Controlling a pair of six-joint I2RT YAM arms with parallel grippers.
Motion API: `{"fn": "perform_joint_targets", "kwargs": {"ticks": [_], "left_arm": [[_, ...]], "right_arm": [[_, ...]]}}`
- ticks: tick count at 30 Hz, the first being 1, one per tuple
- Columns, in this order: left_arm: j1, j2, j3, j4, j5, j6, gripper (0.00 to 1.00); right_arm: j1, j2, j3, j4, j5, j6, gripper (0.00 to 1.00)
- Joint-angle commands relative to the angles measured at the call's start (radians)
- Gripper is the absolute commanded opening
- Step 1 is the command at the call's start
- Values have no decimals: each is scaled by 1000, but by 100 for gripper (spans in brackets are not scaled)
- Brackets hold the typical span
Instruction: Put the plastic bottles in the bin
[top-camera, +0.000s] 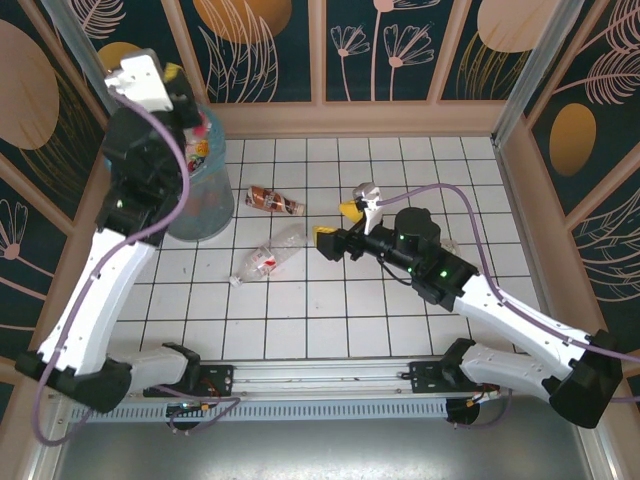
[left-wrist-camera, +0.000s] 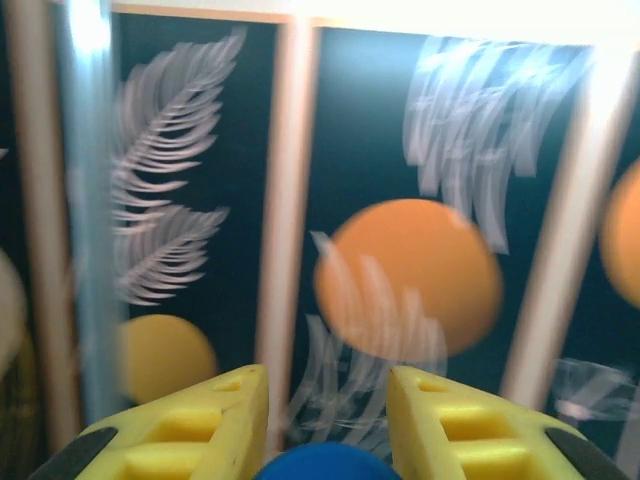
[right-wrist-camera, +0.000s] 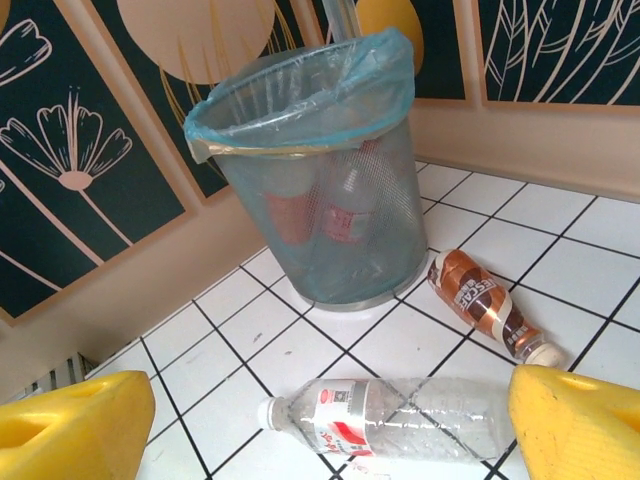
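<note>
The left gripper (top-camera: 180, 78) is lifted high at the far left corner, above the bin (top-camera: 205, 205). In the left wrist view its yellow fingers (left-wrist-camera: 200, 430) stand near to each other, and a blue rounded thing (left-wrist-camera: 325, 462) sits between them and fills the gap from one finger to the other. The fingers are closed on it. I cannot tell if it is a bottle cap, because only its top shows at the lower edge of the view.

The right gripper (top-camera: 338, 227) is raised over the middle of the white tiled tabletop (top-camera: 420, 160) and points toward the bin. Its fingers (right-wrist-camera: 575, 420) are wide apart and hold nothing.

Just in front of them a clear bottle (right-wrist-camera: 390, 410) lies on its side on the tabletop. It has a white cap and a red-and-white label, and it lies apart from both fingers. A brown-labelled bottle (right-wrist-camera: 480, 305) lies a little farther on, between the clear one and the bin, with its white cap turned away from the bin. It is near the foot of the bin but does not touch it.

The bin is a grey mesh one with a light-blue bag folded over its rim (right-wrist-camera: 300, 110). It stands upright in the far left corner. Through the mesh at least two bottles (right-wrist-camera: 290, 215) show inside, and one of them has a red label.
</note>
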Motion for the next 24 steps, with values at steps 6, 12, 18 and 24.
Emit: {"fn": "perform_joint_targets", "kwargs": {"ticks": [6,12,18,24], "left_arm": [[319,164,39,-108,127,2,0],[438,209,-147,103,276,-19,17],[501,230,-197,108,410,-120,66],[501,178,-265,141,451,-133,63]], "right_arm": [[6,-16,30,-20,12,-2,91],[8,-17,35,-43,11,-2,91],[8,-6,28,-38,24,11,91],[9,12,27,-44,29,10,91]]}}
